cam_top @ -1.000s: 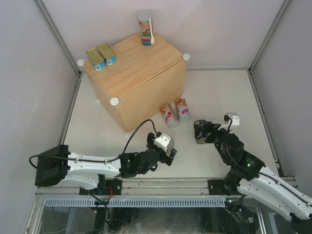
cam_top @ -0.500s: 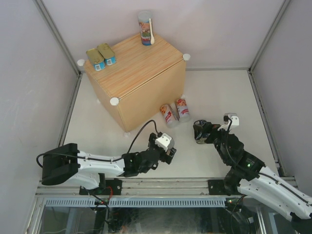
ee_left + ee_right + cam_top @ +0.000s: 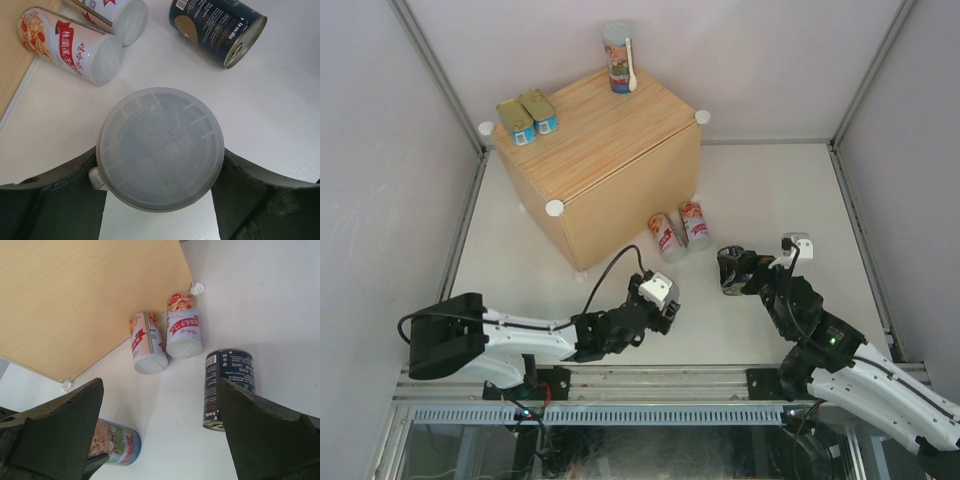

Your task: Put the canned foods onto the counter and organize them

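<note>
Counter [image 3: 595, 150], a big light-wood box with white knobs at its corners, stands at the far left of the white table [image 3: 790, 200].

Left arm [image 3: 520, 340] reaches from the near edge toward the middle of the table. The left gripper [image 3: 160, 165] is clamped on a lidded can [image 3: 160, 145]. Its two dark fingers [image 3: 55, 200] sit against opposite sides of the can's grey plastic lid, which faces the wrist camera. This can is on the table, near the counter's front corner and not on it.

Right arm [image 3: 860, 365] reaches in from the near right. The right gripper [image 3: 160, 382] has its jaws spread wide and holds nothing.

One tall can [image 3: 617, 58] with a colourful label stands upright at the far corner of the counter top.

Two red-white cans [image 3: 667, 237] [image 3: 695, 224] lie on their sides on the table, side by side, just beside the counter's front face.

A dark can [image 3: 230, 387] lies on its side on the table, to the right of the red-white pair and just ahead of the right gripper, not touching its fingers.

Two flat tins [image 3: 516, 121] [image 3: 538, 111], gold on top and blue at the sides, sit touching each other at the counter top's left corner.
</note>
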Controlling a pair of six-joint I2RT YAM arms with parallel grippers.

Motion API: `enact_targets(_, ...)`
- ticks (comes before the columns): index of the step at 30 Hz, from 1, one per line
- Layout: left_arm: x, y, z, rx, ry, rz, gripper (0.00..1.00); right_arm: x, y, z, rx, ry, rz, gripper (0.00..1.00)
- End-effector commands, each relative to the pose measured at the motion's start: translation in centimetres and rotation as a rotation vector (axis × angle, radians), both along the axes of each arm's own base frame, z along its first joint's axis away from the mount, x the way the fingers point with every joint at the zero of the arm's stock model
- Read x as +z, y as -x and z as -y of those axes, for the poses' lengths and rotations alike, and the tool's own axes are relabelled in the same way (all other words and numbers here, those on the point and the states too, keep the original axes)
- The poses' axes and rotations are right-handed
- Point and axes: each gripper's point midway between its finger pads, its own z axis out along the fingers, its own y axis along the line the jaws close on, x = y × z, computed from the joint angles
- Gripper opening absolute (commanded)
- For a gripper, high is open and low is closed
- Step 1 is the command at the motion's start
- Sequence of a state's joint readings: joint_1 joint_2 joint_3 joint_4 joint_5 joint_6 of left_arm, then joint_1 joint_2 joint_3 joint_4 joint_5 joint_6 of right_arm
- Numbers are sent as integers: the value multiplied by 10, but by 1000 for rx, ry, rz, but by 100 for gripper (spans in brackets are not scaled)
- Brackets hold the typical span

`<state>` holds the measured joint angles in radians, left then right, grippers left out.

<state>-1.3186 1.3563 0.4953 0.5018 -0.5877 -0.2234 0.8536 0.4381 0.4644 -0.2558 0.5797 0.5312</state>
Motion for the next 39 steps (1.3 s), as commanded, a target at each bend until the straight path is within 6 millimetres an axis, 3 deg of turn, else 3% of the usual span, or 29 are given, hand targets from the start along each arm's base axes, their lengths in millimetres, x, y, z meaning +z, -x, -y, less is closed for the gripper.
enact_targets(1,31,-3,1,2,68,46,1,21,1,1,-7,-41,38,94)
enact_targets(13,75,-3,-7,9,63,89,0,24,1,3,-7,-40,52,94)
enact_targets(23,134,-1,-13,11,116,112,0,29,2,4,-5,-42,61,94)
enact_targets(29,179,-3,-23,32,148,138,0,32,3,5,-6,-44,66,94)
enact_targets(39,273,-13,-35,85,125,239,0,39,2,3,-3,-61,70,94)
